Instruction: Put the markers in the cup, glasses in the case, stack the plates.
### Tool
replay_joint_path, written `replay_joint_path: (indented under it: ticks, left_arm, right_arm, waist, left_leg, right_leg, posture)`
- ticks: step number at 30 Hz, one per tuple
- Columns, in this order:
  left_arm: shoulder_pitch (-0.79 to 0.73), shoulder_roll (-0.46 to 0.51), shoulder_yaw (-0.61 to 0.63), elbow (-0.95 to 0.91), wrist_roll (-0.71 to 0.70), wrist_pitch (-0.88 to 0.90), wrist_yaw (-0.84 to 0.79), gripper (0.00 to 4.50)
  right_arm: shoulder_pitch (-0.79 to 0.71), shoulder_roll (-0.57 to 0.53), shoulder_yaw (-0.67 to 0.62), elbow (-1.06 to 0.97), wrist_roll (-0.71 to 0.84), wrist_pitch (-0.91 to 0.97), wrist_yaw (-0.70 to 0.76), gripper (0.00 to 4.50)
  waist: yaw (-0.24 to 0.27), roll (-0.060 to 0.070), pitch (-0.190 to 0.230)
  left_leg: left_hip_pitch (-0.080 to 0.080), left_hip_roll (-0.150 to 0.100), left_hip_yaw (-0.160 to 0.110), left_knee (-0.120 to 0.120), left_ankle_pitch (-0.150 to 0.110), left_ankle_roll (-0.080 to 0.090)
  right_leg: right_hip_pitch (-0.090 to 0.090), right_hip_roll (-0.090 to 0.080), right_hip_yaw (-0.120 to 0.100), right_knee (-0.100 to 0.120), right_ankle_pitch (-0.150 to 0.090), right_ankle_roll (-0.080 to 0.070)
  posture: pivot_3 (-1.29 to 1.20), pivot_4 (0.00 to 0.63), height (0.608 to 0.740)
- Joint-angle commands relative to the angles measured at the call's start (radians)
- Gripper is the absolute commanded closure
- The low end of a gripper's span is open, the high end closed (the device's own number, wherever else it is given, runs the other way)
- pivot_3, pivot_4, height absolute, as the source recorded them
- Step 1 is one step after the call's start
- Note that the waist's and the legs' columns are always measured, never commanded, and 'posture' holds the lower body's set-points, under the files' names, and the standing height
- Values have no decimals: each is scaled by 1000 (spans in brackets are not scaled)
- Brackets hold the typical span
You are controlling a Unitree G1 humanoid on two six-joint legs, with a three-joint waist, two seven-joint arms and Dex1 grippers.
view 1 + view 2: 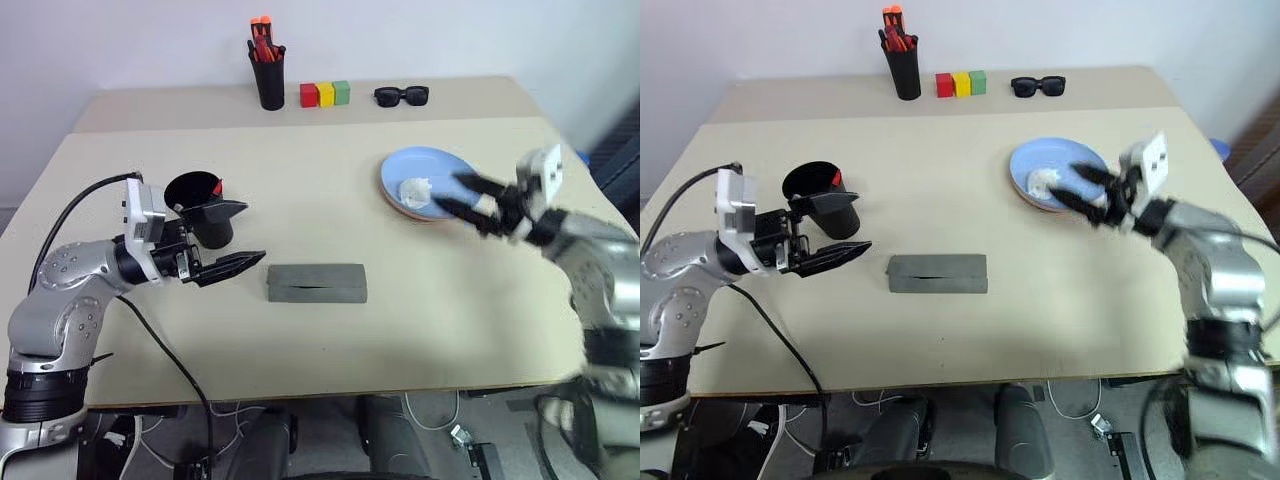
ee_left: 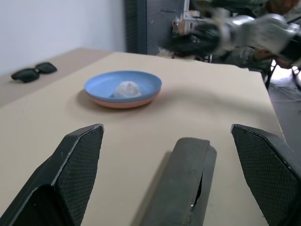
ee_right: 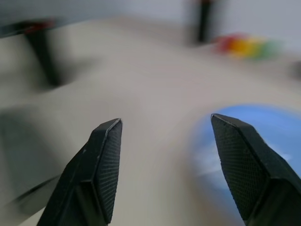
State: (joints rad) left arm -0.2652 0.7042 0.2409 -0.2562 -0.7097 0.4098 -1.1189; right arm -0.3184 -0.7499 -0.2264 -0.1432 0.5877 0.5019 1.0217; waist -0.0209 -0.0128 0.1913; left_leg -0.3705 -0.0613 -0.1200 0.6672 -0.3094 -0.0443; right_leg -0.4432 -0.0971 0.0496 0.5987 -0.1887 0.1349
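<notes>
I see left gripper (image 1: 228, 238) spread beside cup (image 1: 197, 205); right gripper (image 3: 164, 160) spread, empty, at stacked plates (image 1: 1050, 160); case (image 1: 316, 282) shut

My arms are showing rounded silver-grey metal shells with black joints. A black cable (image 1: 150, 345) is looping from my left wrist. A white box is sitting on each wrist. My left end effector (image 1: 225, 238) and right end effector (image 1: 1072, 186) are each carrying two black, tapered fingers (image 2: 77, 162) with textured pads.
</notes>
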Motion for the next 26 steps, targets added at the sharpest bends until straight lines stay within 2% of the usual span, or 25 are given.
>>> replay_joint_path:
  ticks: [1, 8, 15, 26]
  left_arm:
    - [36, -11, -6, -95, -41, 18, 19, 0]
    - [65, -19, -40, -95, -26, -3, -2, 0]
    - [27, -32, -78, -55, -4, -28, -21, 0]
    - [-23, -63, -105, 19, 34, -86, -54, 0]
  right_arm:
    - [44, -34, -62, -137, 94, 33, 34, 1475]
    - [157, -82, -115, -215, 119, 13, 80, 1475]
    - [212, -103, -165, -257, 138, 17, 70, 1475]
    - [209, -138, -172, -271, 152, 35, 54, 1475]
  waist:
    - [-1, 0, 0]
    - [12, 0, 0]
    - [7, 0, 0]
    - [9, 0, 0]
  left_leg:
    - [1, 0, 2, 0, 0, 0]
    - [15, 2, 2, -1, -1, 1]
    - [16, 2, 2, -1, -1, 1]
    - [15, 2, 2, 0, -1, 1]
  right_leg:
    - [0, 0, 1, 0, 0, 0]
    - [15, 2, 1, -2, 0, -1]
    - [16, 2, 1, -3, 0, -1]
    - [16, 2, 1, -3, 0, -1]
  posture:
    - [0, 150, 740]
    - [0, 150, 740]
    - [0, 150, 740]
    - [0, 150, 740]
